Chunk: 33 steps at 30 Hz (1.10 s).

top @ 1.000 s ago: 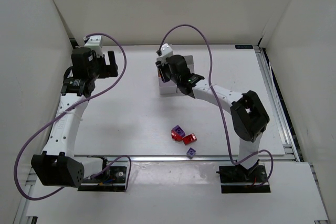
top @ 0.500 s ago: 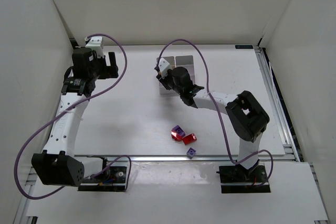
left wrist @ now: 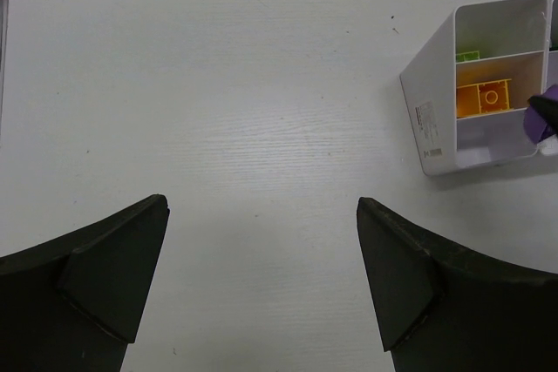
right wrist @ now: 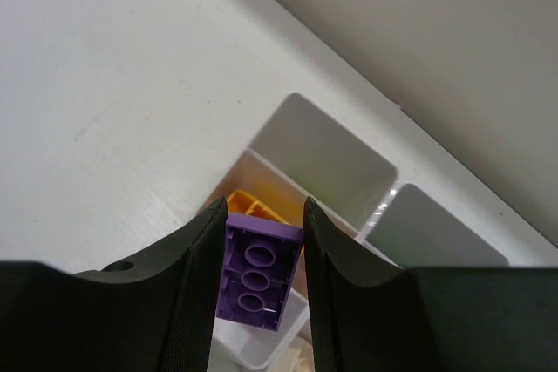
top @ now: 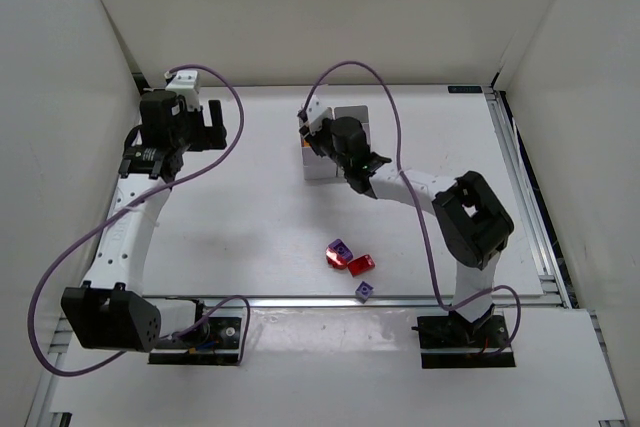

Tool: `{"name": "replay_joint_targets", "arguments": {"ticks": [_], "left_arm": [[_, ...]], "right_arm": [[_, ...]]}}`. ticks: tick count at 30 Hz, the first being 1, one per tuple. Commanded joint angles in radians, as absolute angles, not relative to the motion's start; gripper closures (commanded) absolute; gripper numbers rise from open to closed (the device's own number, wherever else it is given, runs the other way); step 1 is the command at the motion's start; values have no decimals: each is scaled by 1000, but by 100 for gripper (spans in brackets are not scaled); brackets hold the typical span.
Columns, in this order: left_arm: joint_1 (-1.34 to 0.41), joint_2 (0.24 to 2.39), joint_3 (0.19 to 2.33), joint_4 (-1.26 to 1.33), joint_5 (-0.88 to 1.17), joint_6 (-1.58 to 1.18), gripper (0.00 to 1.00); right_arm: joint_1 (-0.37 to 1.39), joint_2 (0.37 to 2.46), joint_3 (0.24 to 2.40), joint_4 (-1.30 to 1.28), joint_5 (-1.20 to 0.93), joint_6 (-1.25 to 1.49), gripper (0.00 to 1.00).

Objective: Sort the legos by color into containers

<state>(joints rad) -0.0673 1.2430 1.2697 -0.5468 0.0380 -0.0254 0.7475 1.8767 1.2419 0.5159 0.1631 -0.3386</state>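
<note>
Right pincer (right wrist: 264, 215) pinches a purple brick (right wrist: 257, 272), hanging directly over the containers (right wrist: 323, 154), orange brick (right wrist: 250, 203) just beyond; left pincer (left wrist: 261, 206) spread wide, well apart.

Nothing legible — the label (left wrist: 432, 131) on the containers (left wrist: 436, 67) is too small.

Glossy purple plastic brick (right wrist: 255, 280), smooth white plastic bins (left wrist: 436, 111)
</note>
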Motion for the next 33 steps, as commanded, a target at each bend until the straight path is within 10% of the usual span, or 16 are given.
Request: {"name": "replay_joint_targets", "arguments": {"ticks": [1, 28, 33], "left_arm": [[-63, 1239, 1276, -548, 49, -21, 1], [-63, 1330, 1330, -538, 106, -35, 1], [-63, 1339, 1336, -537, 104, -34, 1]], "right_arm": [[686, 1884, 1339, 502, 247, -259, 100], [511, 1960, 1419, 325, 304, 21, 100], [508, 1963, 1408, 328, 281, 12, 73]]}}
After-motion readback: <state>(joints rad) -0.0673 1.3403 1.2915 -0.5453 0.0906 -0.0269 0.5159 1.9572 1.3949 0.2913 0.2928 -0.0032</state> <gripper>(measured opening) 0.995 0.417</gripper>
